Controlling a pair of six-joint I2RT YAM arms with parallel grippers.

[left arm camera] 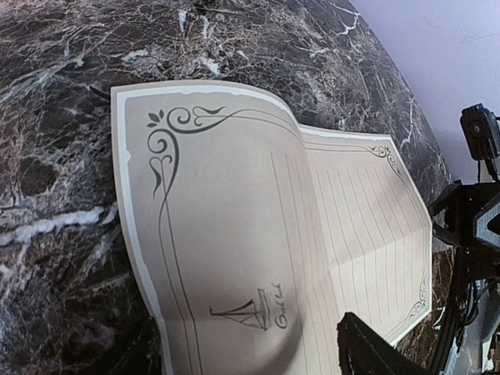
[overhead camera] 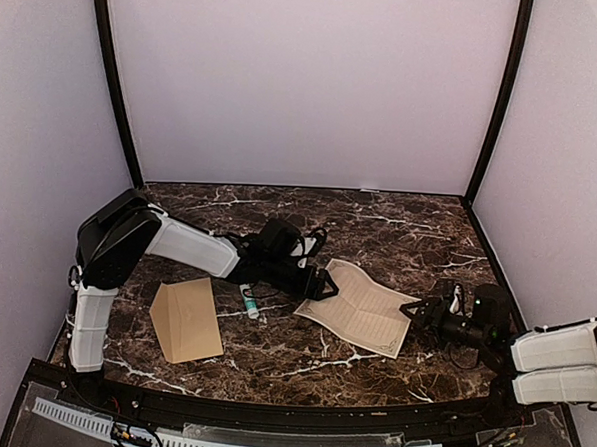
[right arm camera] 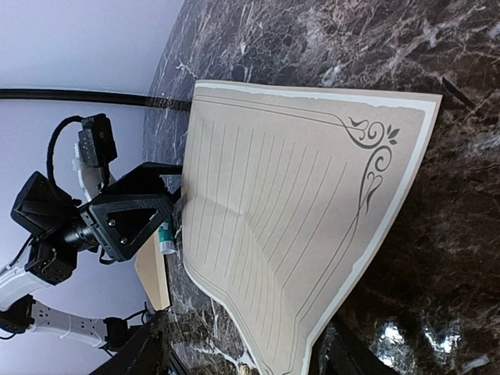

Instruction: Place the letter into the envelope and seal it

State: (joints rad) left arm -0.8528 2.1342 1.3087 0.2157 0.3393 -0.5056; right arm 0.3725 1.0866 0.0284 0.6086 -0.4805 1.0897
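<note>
The letter (overhead camera: 359, 307), a cream sheet with an ornate dark border, lies creased on the marble, its left part arched up. My left gripper (overhead camera: 325, 283) is at its left edge, my right gripper (overhead camera: 411, 312) at its right edge. In the left wrist view the letter (left arm camera: 258, 234) fills the frame and its near edge bulges between the open left gripper (left arm camera: 258, 363); both fingers show. In the right wrist view the letter's (right arm camera: 297, 211) near edge sits between the spread fingers of the right gripper (right arm camera: 250, 359). The brown envelope (overhead camera: 186, 320) lies apart at the left.
A small glue stick (overhead camera: 249, 303) lies between the envelope and the letter, just below the left arm's wrist. Black rails run along the table's front edge and the back corners. Pale walls enclose the table on three sides.
</note>
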